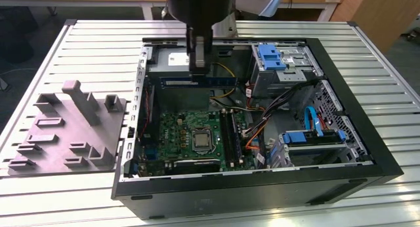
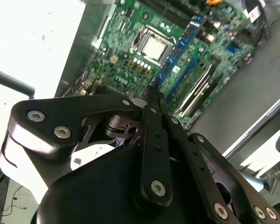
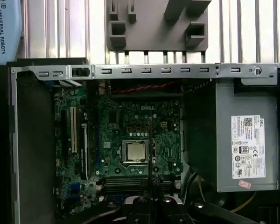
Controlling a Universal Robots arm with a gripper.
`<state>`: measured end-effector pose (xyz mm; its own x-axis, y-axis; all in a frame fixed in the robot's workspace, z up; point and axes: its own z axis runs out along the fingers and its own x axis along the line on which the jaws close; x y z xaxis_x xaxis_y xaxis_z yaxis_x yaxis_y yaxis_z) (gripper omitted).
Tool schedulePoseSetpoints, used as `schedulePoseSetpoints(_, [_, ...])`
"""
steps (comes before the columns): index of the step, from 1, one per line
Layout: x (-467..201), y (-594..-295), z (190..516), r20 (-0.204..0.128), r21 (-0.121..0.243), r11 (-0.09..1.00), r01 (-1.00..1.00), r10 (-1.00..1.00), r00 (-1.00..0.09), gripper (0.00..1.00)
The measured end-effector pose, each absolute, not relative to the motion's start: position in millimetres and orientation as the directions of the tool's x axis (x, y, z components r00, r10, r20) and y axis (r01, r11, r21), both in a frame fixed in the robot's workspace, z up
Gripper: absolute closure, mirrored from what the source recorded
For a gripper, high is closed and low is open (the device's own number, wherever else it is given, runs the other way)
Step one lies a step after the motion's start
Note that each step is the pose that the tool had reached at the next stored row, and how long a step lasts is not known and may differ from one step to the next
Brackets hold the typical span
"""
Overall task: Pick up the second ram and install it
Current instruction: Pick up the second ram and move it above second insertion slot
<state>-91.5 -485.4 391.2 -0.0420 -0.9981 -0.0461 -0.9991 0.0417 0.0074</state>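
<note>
My gripper (image 1: 198, 73) is shut on the second ram (image 1: 200, 82), a thin bluish-green stick held level on its long edge above the far part of the open computer case (image 1: 262, 185). In the second wrist view the ram (image 2: 177, 46) reaches out from the closed fingertips (image 2: 151, 100) over the green motherboard (image 2: 130, 42). The first wrist view has the ram (image 3: 151, 149) edge-on as a thin dark line above the board. The long black memory slots (image 1: 228, 133) lie on the board nearer the camera than the ram, with a gap between ram and slots.
A grey moulded fixture (image 1: 72, 128) sits on the slatted table at the exterior view's left. Inside the case are a silver power supply (image 3: 238, 135), a processor socket (image 1: 198, 139), drive cages with blue clips (image 1: 282, 60) and loose cables (image 1: 262, 119).
</note>
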Motion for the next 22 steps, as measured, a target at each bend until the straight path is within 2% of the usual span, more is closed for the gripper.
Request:
schedulePoseSetpoints(8, [-87, -485, 390, -0.046, 0.007, 0.042, -0.999, -0.998, -0.042, 0.89])
schedulePoseSetpoints(22, [-88, -485, 365, -0.046, 0.007, 0.042, -0.999, -0.998, -0.042, 0.89])
